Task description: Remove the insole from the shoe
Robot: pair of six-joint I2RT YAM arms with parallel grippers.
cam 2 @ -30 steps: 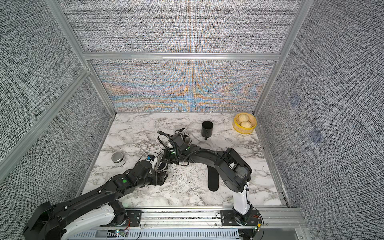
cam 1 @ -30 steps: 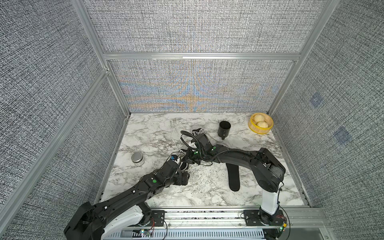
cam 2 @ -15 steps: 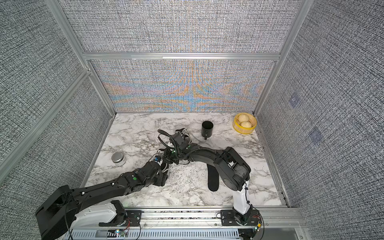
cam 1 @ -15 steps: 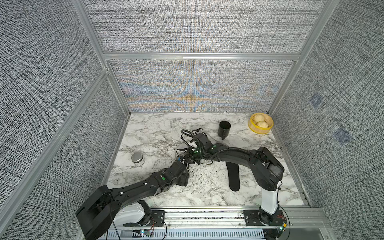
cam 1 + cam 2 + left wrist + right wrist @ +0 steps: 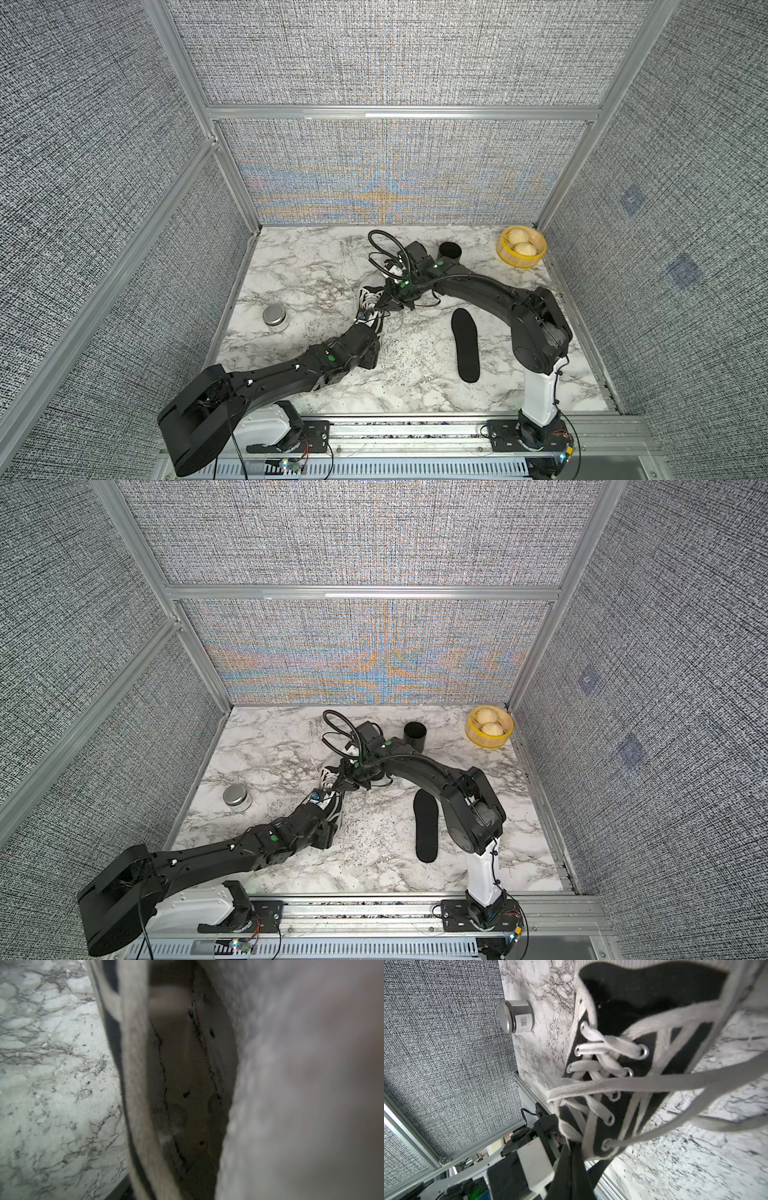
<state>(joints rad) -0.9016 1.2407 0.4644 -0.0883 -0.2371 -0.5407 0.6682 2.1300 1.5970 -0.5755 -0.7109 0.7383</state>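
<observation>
The shoe, a black lace-up high-top, sits mid-bench between the two arms. One insole lies flat on the bench to the right of the shoe, well apart from it and beside the right arm.

In both top views the right fingers are at the shoe's right side, closed tight. Whether they pinch cloth or lace cannot be told.

The right wrist view shows the loose white laces, the shoe's dark mouth, and the left fingers meeting its near end. How far apart these stand cannot be told. The left wrist view is a blur of pale cloth and a dim, stitched hollow.

A jar stands at the left. A black cup and a yellow basket stand at the far right.
</observation>
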